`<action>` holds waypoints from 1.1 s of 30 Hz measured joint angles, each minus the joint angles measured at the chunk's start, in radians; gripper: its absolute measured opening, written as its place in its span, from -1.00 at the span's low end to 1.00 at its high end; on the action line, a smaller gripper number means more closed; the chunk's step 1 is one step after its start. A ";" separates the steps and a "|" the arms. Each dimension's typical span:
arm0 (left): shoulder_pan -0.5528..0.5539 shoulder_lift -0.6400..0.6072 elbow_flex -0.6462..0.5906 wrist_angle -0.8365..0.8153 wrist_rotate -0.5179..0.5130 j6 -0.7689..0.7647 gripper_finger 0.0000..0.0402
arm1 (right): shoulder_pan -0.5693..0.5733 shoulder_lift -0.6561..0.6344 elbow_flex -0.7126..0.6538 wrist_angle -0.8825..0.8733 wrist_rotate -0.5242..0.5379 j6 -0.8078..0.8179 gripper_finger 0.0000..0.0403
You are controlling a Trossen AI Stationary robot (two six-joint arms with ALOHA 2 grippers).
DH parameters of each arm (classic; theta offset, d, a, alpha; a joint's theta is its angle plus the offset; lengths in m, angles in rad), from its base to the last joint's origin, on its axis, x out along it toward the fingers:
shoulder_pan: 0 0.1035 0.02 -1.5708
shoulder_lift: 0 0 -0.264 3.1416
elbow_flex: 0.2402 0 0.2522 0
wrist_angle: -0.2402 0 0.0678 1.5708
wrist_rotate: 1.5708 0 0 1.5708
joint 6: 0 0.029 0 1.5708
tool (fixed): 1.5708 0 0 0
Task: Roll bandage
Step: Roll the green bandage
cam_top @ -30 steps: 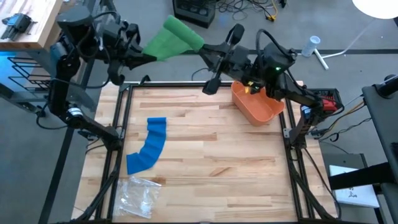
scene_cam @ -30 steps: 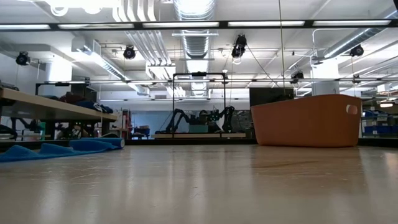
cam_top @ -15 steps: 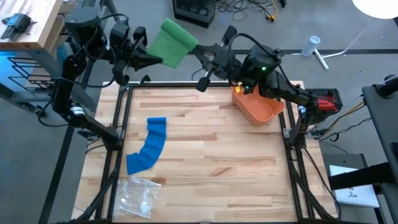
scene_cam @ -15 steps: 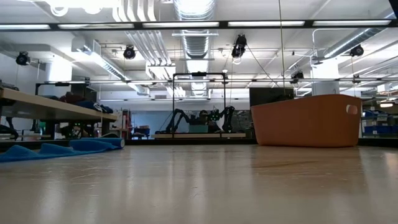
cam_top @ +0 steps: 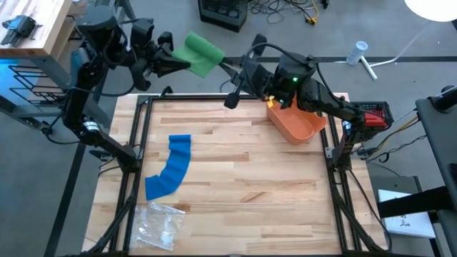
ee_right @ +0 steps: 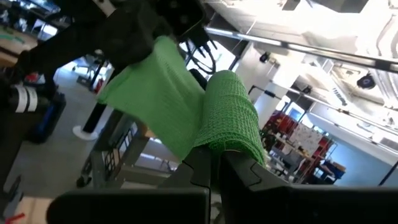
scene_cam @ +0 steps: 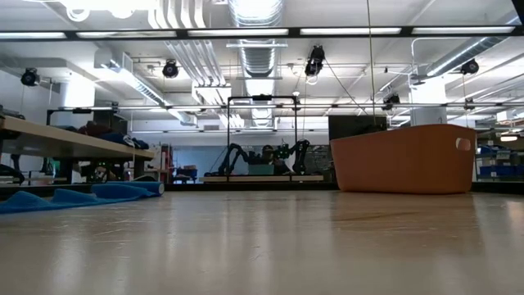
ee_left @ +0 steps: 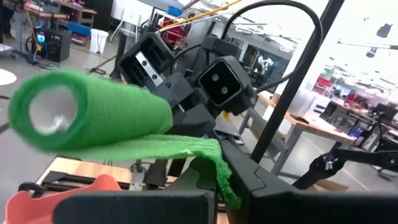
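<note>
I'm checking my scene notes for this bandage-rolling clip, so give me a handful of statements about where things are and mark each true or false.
1. The green bandage is held up between the left gripper and the right gripper. True.
2. The blue bandage lies inside the orange bin. False: it lies flat on the table, left of centre.
3. The green bandage is partly rolled. True.
4. A clear plastic bag sits in the orange bin. False: it lies near the table's front left corner.
</note>
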 joint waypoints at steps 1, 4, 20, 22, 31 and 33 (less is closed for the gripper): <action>0.000 0.002 0.000 0.001 0.000 -0.005 -1.00 | 0.000 0.000 0.000 -0.013 0.000 0.000 -0.99; 0.000 0.009 0.000 0.005 0.000 -0.027 -1.00 | 0.000 0.000 0.000 -0.045 0.000 0.018 -0.99; 0.000 0.046 0.000 0.037 -0.044 -0.195 -1.00 | 0.000 0.000 -0.001 -0.148 -0.004 0.098 -0.99; 0.000 0.046 0.000 0.037 -0.085 -0.198 -1.00 | 0.002 0.000 -0.001 -0.175 -0.011 0.136 -0.99; 0.000 0.046 0.000 0.029 -0.137 -0.195 -0.96 | 0.031 0.000 -0.001 -0.200 -0.015 0.197 -0.99; 0.000 0.046 0.000 0.019 -0.137 -0.174 -0.89 | 0.031 0.000 -0.001 -0.202 -0.047 0.232 -0.99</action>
